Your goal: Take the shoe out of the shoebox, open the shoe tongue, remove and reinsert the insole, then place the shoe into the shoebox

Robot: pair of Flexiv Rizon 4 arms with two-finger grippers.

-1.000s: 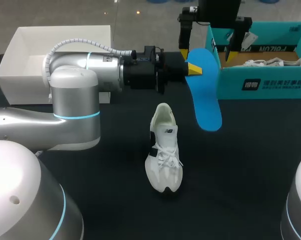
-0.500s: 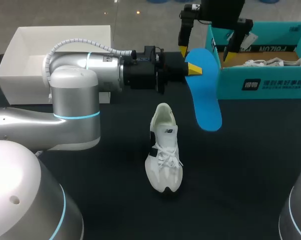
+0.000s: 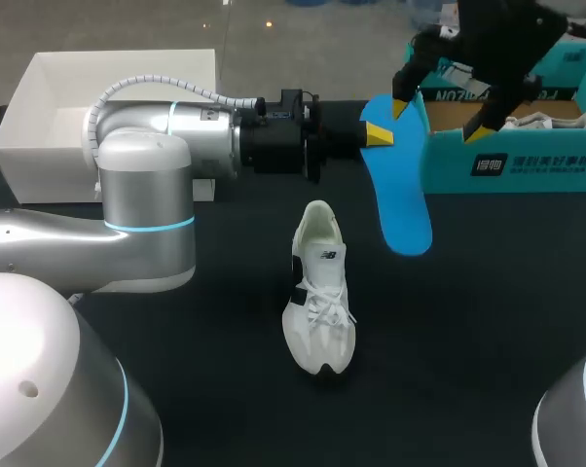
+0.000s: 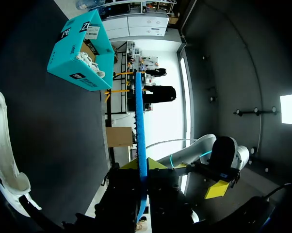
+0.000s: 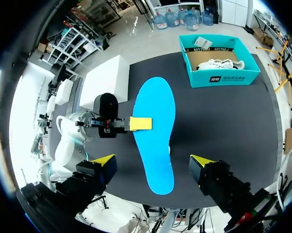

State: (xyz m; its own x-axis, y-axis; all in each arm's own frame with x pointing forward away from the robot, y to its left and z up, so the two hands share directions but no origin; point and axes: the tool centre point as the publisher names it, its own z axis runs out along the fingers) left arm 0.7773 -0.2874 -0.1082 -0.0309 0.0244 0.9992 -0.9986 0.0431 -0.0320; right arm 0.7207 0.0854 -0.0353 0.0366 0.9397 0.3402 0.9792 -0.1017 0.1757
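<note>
White shoe (image 3: 319,287) lies unmoved on the black table (image 3: 235,389), toe toward the robot. Beyond it, the left gripper (image 3: 376,134) stays pinched on the blue insole (image 3: 398,195). The right gripper (image 3: 440,120), fingers spread and empty, has swung rightward over the teal shoebox (image 3: 512,165).

Lit evenly from overhead, without harsh glare. Softly shadowed beneath the shoe (image 3: 319,302) on the dark counter (image 3: 468,341); glossed along the left arm (image 3: 142,175).
</note>
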